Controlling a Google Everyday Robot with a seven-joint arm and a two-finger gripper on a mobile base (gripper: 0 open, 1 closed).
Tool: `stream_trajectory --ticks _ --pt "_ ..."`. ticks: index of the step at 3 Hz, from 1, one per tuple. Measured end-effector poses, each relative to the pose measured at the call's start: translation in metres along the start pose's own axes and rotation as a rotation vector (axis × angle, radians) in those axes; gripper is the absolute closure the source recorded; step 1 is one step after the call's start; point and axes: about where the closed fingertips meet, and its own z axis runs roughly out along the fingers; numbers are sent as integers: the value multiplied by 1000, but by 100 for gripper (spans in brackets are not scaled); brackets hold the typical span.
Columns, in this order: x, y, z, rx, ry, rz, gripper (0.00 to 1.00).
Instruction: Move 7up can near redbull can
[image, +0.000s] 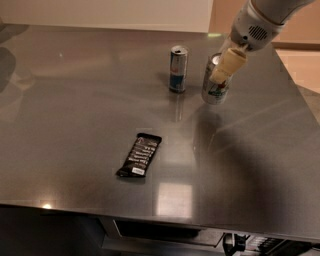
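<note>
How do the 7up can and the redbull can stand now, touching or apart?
Apart. The camera view shows bare table between the redbull can and the 7up can. The hand, at the 7up can's top, grips it.

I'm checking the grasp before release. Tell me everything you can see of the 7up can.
The 7up can is a silver-white metal can with green and red marks low on its side. It leans slightly, just right of the redbull can without touching it, at the far side of the steel table. The gripper clasps its upper half, a cream finger covering part of its top. Whether its base touches the table is unclear.
</note>
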Motion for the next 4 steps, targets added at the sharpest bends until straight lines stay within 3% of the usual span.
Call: stream_trajectory --ticks 1,2,4 --pt "-2 -26 23 17 14 56 100" --pt "-5 -42 41 2 15 88 82" --pt "-16 -53 68 -64 5 97 36"
